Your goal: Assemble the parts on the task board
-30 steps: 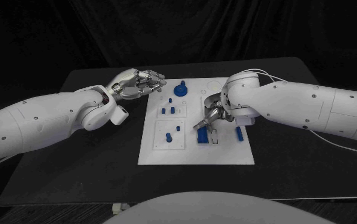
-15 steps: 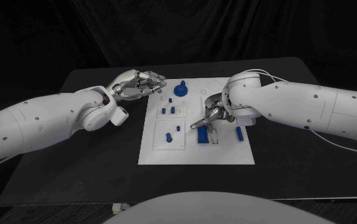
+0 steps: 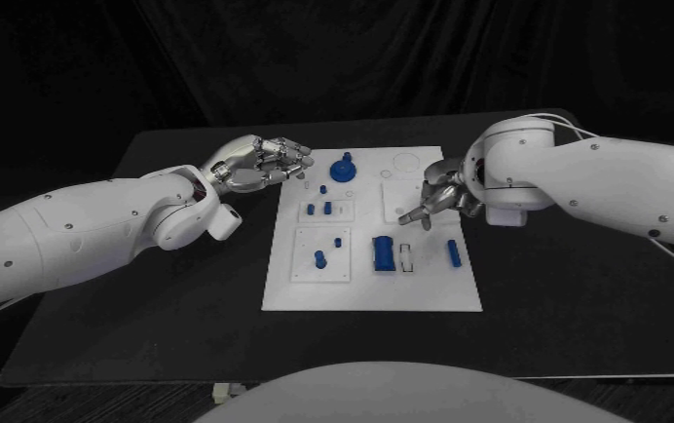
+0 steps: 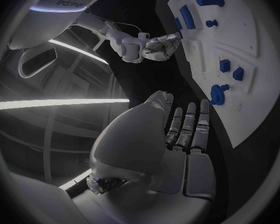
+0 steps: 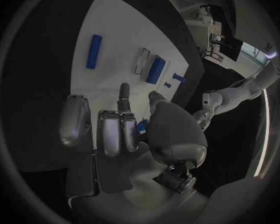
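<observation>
While both robot hands hover empty, the left robot hand point(image 3: 263, 161) loosely spread and the right robot hand point(image 3: 438, 195) curled, a careless reach could knock the blue block point(image 3: 382, 253) off the board point(image 3: 435, 291).

matt white task board point(image 3: 368, 287), matt black table point(image 3: 140, 316)

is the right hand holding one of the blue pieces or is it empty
Empty, as far as the views show. The right hand hangs over the board's right edge with fingers loosely curled; the nearby blue pieces lie on the board.

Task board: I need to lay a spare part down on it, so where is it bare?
The task board is bare along its near edge, below the blue parts. The far right corner is tight: the right hand hangs there.
</observation>
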Motion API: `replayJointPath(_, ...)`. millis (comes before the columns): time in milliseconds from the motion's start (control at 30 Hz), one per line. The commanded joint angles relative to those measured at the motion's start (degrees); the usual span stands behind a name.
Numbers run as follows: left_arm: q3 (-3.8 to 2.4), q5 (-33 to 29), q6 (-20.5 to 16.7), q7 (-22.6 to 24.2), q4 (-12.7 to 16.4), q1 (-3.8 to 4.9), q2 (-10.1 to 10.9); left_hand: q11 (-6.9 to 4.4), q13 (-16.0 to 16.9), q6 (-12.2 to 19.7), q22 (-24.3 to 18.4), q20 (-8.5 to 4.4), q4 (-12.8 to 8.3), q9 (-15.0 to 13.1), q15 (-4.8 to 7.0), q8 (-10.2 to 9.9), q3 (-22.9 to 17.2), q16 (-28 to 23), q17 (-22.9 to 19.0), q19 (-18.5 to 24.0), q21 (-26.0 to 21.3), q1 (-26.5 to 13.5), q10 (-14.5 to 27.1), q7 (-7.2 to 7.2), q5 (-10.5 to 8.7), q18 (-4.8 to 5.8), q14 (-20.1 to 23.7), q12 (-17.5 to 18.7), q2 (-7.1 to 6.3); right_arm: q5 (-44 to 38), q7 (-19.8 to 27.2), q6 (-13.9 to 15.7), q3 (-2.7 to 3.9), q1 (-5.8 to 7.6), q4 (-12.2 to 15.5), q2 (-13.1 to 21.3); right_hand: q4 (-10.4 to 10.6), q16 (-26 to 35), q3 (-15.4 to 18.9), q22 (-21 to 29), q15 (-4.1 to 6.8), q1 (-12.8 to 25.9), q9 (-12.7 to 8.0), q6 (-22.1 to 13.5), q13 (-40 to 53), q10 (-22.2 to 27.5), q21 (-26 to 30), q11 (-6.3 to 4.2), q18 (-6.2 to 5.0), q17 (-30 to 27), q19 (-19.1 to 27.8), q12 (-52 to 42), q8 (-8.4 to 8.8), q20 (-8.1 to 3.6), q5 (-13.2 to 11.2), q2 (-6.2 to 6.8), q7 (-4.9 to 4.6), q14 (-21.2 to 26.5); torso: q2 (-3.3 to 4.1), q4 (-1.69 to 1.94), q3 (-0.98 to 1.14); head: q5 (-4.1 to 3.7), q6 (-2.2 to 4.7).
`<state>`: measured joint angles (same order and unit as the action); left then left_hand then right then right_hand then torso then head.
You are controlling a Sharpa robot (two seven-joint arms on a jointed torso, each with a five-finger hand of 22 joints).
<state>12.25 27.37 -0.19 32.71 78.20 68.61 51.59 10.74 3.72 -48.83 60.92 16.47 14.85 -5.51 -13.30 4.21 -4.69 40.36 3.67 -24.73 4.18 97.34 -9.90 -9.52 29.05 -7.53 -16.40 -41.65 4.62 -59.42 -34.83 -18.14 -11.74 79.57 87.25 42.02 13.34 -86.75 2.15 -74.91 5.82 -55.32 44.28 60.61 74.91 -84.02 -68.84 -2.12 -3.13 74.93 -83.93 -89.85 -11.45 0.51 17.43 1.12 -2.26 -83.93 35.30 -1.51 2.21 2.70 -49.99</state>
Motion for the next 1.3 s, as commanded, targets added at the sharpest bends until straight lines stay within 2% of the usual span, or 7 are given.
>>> replayJointPath(33,-0.06,-0.5,-0.1,0.8,0.2,-0.08,0.0,0.25,-0.1,0.0,0.1,-0.06,0.0,-0.1,-0.47,0.3,-0.3,0.3,0.0,0.3,0.2,0.5,-0.1,-0.34,0.27,0.85,-0.1,-0.1,0.03,2.1,-1.0,-0.1,-0.02,0.82,0.9,2.0,-0.8,-0.1,0.2,-9.5,-0.71,-1.9,-1.7,-1.1,15.1,-6.0,-0.3,0.59,-0.86,9.2,-1.3,-0.1,1.55,0.52,0.4,-0.11,-0.44,-4.8,-0.05,0.00,0.00,0.01,-0.01)
replayJointPath(200,-0.06,-0.5,-0.1,0.9,0.2,-0.09,-0.1,0.30,-0.1,0.0,0.1,-0.08,0.0,-0.1,-0.47,0.4,-0.3,0.4,0.0,0.3,0.2,0.6,-0.1,-0.36,0.39,0.88,-0.1,-0.2,0.02,1.9,-1.5,-2.2,-0.02,1.36,0.7,4.2,-0.7,-0.3,1.1,-9.7,-0.96,-2.7,-5.3,0.0,15.1,-6.0,-0.6,0.83,-0.80,9.4,-1.4,-0.1,3.23,0.83,1.1,-1.00,-0.72,-4.9,-0.06,-0.08,0.01,-0.21,-0.01)
replayJointPath(233,-0.06,-0.5,-0.1,0.9,0.2,-0.09,-0.1,0.30,-0.1,0.0,0.1,-0.08,0.0,-0.1,-0.47,0.4,-0.3,0.4,0.0,0.3,0.2,0.6,-0.1,-0.36,0.39,0.88,-0.1,-0.2,0.02,1.6,-1.6,-2.6,-0.03,1.40,0.7,4.5,-0.8,-0.3,1.4,-9.8,-0.86,-3.2,-6.8,1.1,15.1,-6.0,-0.6,0.73,-0.80,9.5,-1.4,-0.1,3.65,0.80,3.0,-1.32,-0.55,-4.9,-0.11,-0.12,0.01,-0.16,-0.01)
replayJointPath(467,-0.06,-0.5,0.0,1.0,0.1,-0.10,-0.3,0.36,-0.1,-0.1,0.1,-0.10,0.0,-0.1,-0.45,0.4,-0.4,0.4,0.0,0.3,0.2,0.6,-0.2,-0.42,0.48,0.90,-0.1,-0.2,0.01,-0.9,-2.0,-4.3,-0.03,1.33,0.7,5.9,-2.4,-0.4,1.6,-9.8,-0.68,-5.7,-9.7,3.0,15.1,-6.0,-0.7,0.51,-0.78,9.6,-1.6,-0.1,4.38,0.66,5.3,-1.43,-0.26,-4.9,-0.06,-0.03,-0.06,-0.60,-0.01)
replayJointPath(700,-0.06,-0.5,0.1,1.3,0.0,-0.10,-0.3,0.41,0.0,-0.1,0.2,-0.11,0.0,-0.1,-0.45,0.4,-0.4,0.4,0.0,0.3,0.2,0.6,-0.3,-0.44,0.52,0.90,-0.2,-0.2,0.03,-1.7,-2.2,-4.8,-0.04,0.20,0.4,6.2,-2.9,-0.4,1.6,-9.9,-0.66,-6.6,-12.1,4.6,15.1,-6.0,-0.9,0.49,-0.73,9.7,-1.7,-0.1,4.84,0.65,-0.7,-2.00,-0.17,-4.9,0.09,0.00,-0.02,-0.90,-0.01)
replayJointPath(1000,-0.06,-0.5,0.1,1.3,0.1,-0.10,-0.2,0.44,0.0,-0.2,0.2,-0.11,0.0,-0.2,-0.44,0.5,-0.4,0.4,0.0,0.3,0.3,0.6,-0.3,-0.45,0.55,0.91,-0.2,-0.2,0.05,-3.0,-2.4,-3.7,-0.04,-2.22,0.2,6.3,-2.6,-0.5,1.5,-9.9,-0.60,-6.2,-12.8,4.8,15.1,-6.0,-0.9,0.43,-0.73,9.7,-1.7,-0.1,5.05,0.59,-1.1,-2.52,-0.14,-4.9,-0.01,0.08,-0.04,-0.93,-0.01)
replayJointPath(1300,-0.06,-0.5,0.2,1.2,0.0,-0.11,-0.4,0.44,0.0,-0.2,0.2,-0.11,0.0,-0.2,-0.44,0.5,-0.4,0.4,0.0,0.3,0.3,0.6,-0.3,-0.45,0.55,0.91,-0.2,-0.2,0.05,-4.4,-2.4,-1.9,-0.04,-3.28,0.0,5.5,-2.5,-0.3,1.5,-9.8,-0.63,-6.1,-13.2,4.6,15.1,-6.0,-0.4,0.47,-0.81,9.4,-1.6,-0.1,5.34,0.60,-0.9,-2.61,-0.24,-4.9,0.04,-0.01,-0.01,-1.11,-0.01)
